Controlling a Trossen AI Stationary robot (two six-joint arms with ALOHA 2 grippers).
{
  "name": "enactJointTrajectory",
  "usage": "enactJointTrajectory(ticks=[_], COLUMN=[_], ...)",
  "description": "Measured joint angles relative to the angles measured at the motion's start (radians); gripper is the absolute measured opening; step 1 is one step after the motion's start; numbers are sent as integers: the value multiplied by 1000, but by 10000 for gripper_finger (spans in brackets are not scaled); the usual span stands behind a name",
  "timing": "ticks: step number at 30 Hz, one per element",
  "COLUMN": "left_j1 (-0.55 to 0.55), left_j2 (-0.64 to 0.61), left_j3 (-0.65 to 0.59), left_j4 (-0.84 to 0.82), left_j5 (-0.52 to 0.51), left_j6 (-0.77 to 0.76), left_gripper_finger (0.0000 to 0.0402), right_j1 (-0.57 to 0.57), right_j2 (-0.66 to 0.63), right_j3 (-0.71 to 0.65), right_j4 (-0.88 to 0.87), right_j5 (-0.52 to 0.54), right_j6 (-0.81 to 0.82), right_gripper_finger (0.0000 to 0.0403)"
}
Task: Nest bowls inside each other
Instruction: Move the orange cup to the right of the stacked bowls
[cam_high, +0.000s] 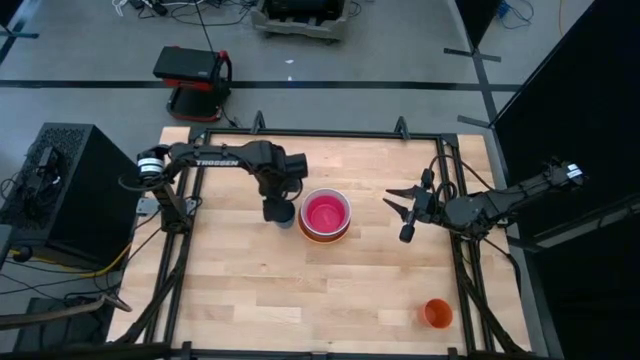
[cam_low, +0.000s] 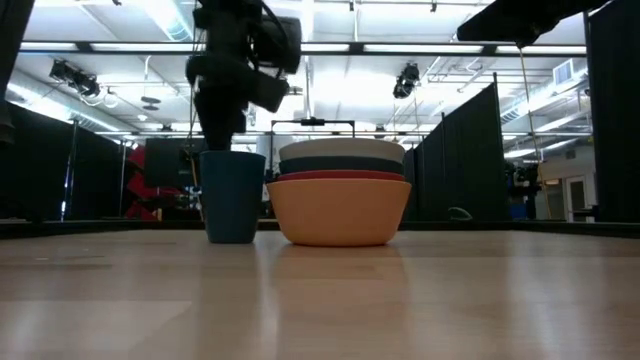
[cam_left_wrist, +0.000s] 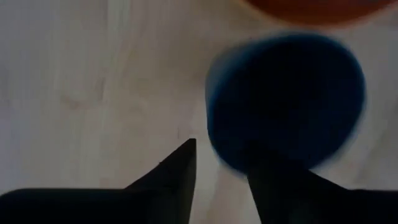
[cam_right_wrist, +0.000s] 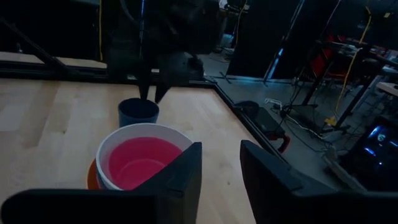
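The bowls (cam_high: 325, 214) stand nested in one stack mid-table: yellow-orange at the bottom (cam_low: 340, 215), then red-orange (cam_low: 340, 176), dark teal (cam_low: 340, 164), white (cam_low: 340, 150), and pink innermost (cam_right_wrist: 138, 160). Just left of the stack a dark blue cup (cam_low: 232, 195) stands upright on the table. My left gripper (cam_left_wrist: 221, 158) points down over the cup's rim, open. My right gripper (cam_right_wrist: 221, 174) hovers open to the right of the stack (cam_high: 408, 225), holding nothing. My left gripper comes at the blue cup from above, one finger (cam_left_wrist: 273, 186) over the rim's edge (cam_left_wrist: 239, 163) and the other (cam_left_wrist: 180, 168) outside the wall. Whether either finger touches the rim, I cannot tell. The cup stands upright on its base on the table.
A small orange cup (cam_high: 437, 313) stands near the table's near right corner. A black metal frame (cam_high: 300, 133) runs around the table's edges. Bare wood lies in front of the stack and at the near left.
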Motion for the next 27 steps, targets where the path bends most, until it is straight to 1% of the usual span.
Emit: enactJointTrajectory(ticks=[3,6,23,27], left_j1=[-1,-1,-1,-1], left_j2=[-35,-100,-614,-654], left_j3=[62,78,-323,-379], left_j4=[-21,9,360,376], left_j5=[-22,-26,-26,-26], left_j6=[-6,25,13,-11], left_gripper_finger=[141,141,116,119], right_j1=[0,0,23,23], right_j2=[0,-1,-92,-87], right_j3=[0,0,29,33], right_j4=[-12,-22,-546,-558], right_j5=[0,-5,-720,-938], right_j6=[5,14,611,777], right_gripper_finger=[102,101,53,46])
